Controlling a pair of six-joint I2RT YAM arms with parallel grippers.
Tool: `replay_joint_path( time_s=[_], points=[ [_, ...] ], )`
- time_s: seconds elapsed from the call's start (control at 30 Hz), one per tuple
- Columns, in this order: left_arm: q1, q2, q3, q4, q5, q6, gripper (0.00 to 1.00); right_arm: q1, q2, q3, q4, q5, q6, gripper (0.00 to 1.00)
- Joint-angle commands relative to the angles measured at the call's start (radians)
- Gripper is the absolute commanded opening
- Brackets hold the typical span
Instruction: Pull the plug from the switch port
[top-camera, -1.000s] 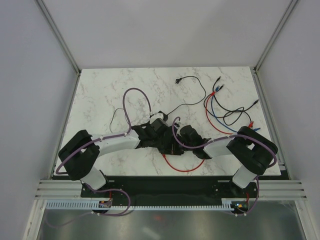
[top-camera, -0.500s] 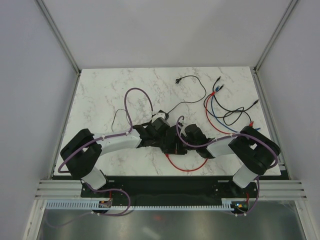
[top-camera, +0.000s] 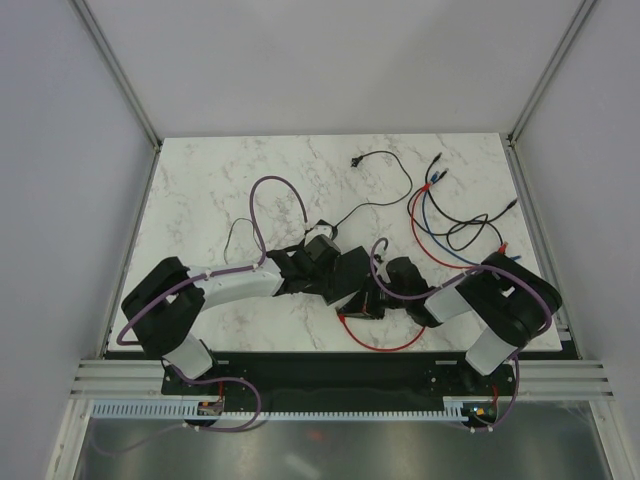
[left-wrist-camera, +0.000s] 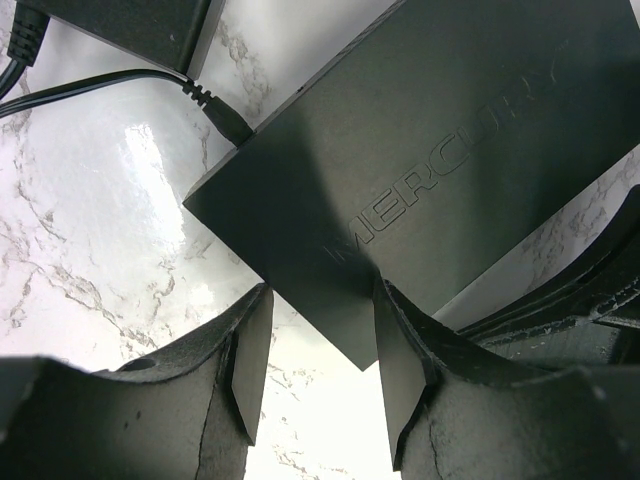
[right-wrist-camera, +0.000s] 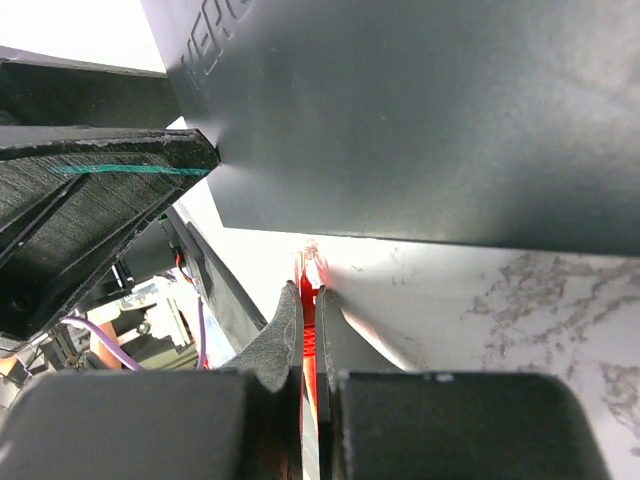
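A white marble-patterned table (top-camera: 200, 190) is shown from above, with the left arm (top-camera: 230, 283) and the right arm (top-camera: 500, 300) stretched inward so that they meet at a switch (left-wrist-camera: 450, 120) lying near the table's front edge. The switch, a flat matte-black box with raised lettering on its top, is seen between the two wrists.

One corner of the switch is touched by the part-open left gripper (left-wrist-camera: 320, 300), with one finger set at the edge and the other on the top. The right gripper (right-wrist-camera: 308, 295) is positioned just to the right of the switch, and its fingers are pressed nearly together on a red cable (top-camera: 380, 348). From there the cable is looped over the marble in front of the switch.

A tangle of loose cables (top-camera: 450, 225), red, blue and black, is spread well behind the switch and to its right. A small black box (left-wrist-camera: 130, 25) is placed just behind the switch, and a thin black cord (left-wrist-camera: 110, 78) is led into the switch's far side.

The plug (right-wrist-camera: 310, 262), a clear piece on the end of the red cable, is seen just past the right fingertips, close against the switch's near edge. Whether it is seated in the port or clear of it cannot be told.
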Motion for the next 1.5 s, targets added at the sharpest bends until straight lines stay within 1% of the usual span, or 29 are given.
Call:
replay_joint_path(
  time_s=[0.0,0.07,0.17,0.2,0.27,0.3,0.37,0.4,0.47,0.5,0.6,0.67,0.87,0.9,1.0,1.03,1.13,1.23,1.33,1.37,1.4,1.47],
  points=[
    [0.002,0.037,-0.014,-0.013,-0.006,0.041,0.52,0.001,-0.015,-0.024,-0.042,0.021,-0.018,0.0],
    [0.002,0.029,-0.023,-0.009,-0.011,0.039,0.52,0.003,-0.061,-0.024,-0.068,0.022,-0.041,0.0],
    [0.001,0.0,-0.042,0.006,-0.017,0.032,0.52,0.001,-0.208,-0.001,-0.224,0.08,-0.118,0.0],
    [0.001,-0.009,-0.055,0.019,-0.017,0.033,0.52,0.001,-0.303,0.022,-0.322,0.095,-0.144,0.0],
    [0.001,-0.035,-0.078,0.031,-0.02,0.03,0.52,0.001,-0.405,0.058,-0.45,0.169,-0.216,0.0],
    [0.001,-0.042,-0.082,0.039,-0.02,0.03,0.52,0.001,-0.499,0.107,-0.569,0.197,-0.239,0.0],
    [0.001,-0.049,-0.088,0.042,-0.017,0.032,0.52,0.001,-0.587,0.16,-0.669,0.269,-0.289,0.0],
    [0.002,-0.049,-0.088,0.042,-0.017,0.033,0.52,0.003,-0.658,0.213,-0.759,0.29,-0.3,0.0],
    [0.001,-0.048,-0.086,0.045,-0.017,0.035,0.52,-0.002,-0.706,0.273,-0.84,0.356,-0.345,0.0],
    [0.001,-0.046,-0.086,0.043,-0.014,0.033,0.52,-0.002,-0.727,0.333,-0.907,0.375,-0.362,0.0],
    [0.001,-0.051,-0.089,0.045,-0.014,0.035,0.52,-0.008,-0.721,0.44,-1.002,0.464,-0.412,0.0],
    [0.001,-0.055,-0.092,0.046,-0.016,0.035,0.52,-0.019,-0.706,0.489,-1.028,0.5,-0.435,0.0],
    [0.001,-0.066,-0.103,0.049,-0.017,0.036,0.52,-0.06,-0.609,0.741,-1.101,0.724,-0.52,0.0],
    [0.001,-0.071,-0.105,0.049,-0.019,0.036,0.52,-0.085,-0.577,0.764,-1.108,0.787,-0.54,0.0],
    [0.001,-0.072,-0.106,0.054,-0.017,0.036,0.52,-0.141,-0.507,0.841,-1.111,0.852,-0.546,0.0],
    [0.001,-0.074,-0.108,0.054,-0.017,0.036,0.52,-0.176,-0.488,0.858,-1.111,0.904,-0.541,0.0],
    [0.001,-0.08,-0.114,0.059,-0.017,0.041,0.52,-0.23,-0.422,0.907,-1.111,1.017,-0.499,0.0],
    [0.001,-0.085,-0.117,0.06,-0.02,0.044,0.52,-0.292,-0.364,0.899,-1.067,1.041,-0.449,0.0],
    [0.001,-0.091,-0.122,0.06,-0.023,0.049,0.52,-0.371,-0.292,0.869,-0.994,0.986,-0.382,0.0],
    [0.001,-0.094,-0.125,0.06,-0.025,0.049,0.52,-0.391,-0.252,0.849,-0.964,0.934,-0.37,0.0],
    [0.002,-0.095,-0.126,0.06,-0.025,0.052,0.52,-0.427,-0.229,0.846,-0.923,0.918,-0.344,0.0],
    [0.002,-0.098,-0.128,0.062,-0.023,0.055,0.52,-0.45,-0.159,0.84,-0.854,0.877,-0.328,0.0]
  ],
)
